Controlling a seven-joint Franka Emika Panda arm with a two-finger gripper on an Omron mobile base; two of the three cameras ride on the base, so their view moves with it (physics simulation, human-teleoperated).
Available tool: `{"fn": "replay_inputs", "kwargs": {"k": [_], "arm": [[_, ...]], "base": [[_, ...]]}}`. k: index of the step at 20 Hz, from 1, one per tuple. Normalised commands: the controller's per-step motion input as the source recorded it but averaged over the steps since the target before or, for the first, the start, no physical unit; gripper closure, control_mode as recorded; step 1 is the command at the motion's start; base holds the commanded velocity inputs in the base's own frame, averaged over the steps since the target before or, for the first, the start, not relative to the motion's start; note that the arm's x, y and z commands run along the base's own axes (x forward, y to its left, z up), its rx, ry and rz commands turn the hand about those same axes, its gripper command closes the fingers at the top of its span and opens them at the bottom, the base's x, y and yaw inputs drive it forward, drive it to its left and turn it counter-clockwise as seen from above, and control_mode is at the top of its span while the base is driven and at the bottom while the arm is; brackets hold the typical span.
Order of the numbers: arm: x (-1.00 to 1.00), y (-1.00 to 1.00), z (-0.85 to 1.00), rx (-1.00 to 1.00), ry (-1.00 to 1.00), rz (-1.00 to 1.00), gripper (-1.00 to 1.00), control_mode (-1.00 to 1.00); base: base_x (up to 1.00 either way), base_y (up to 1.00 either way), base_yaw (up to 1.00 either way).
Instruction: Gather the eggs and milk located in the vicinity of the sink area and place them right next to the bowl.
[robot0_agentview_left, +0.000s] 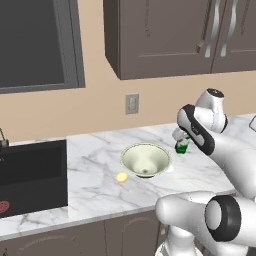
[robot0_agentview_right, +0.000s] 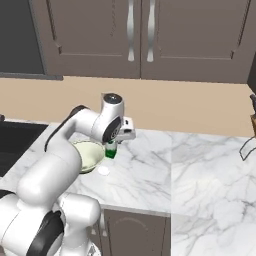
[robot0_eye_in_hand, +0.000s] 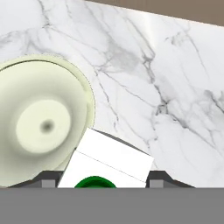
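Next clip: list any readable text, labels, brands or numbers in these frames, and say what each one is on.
No readable text in any view.
The milk: white with a green top, its green marks form no letters.
The bowl: plain, no print.
The egg: plain.
The wall plate: blank.
The end effector carries no label.

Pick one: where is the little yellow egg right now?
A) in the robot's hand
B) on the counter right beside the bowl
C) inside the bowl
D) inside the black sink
B: the egg lies on the marble counter just left of the bowl, outside its rim.
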Motion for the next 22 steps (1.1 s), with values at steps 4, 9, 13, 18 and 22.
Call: {"fn": "replay_inputs", "kwargs": {"k": [4,9,13,18,22], "arm": [[0.00,-0.02,-0.05,0.00,-0.01,0.33,1.00,-1.00],[0.06,-0.02,-0.06,0.00,-0.02,0.28,1.00,-1.00],[0.18,-0.01,-0.09,0.00,-0.02,0.31,1.00,-1.00],[0.00,0.00,0.00,0.00,-0.03,0.30,1.00,-1.00],[0.00,0.00,0.00,-0.03,0.00,0.27,1.00,-1.00]], "base": [[0.00,0.00,0.00],[0.00,0.00,0.00],[0.00,0.00,0.00],[0.00,0.00,0.00],[0.00,0.00,0.00]]}}
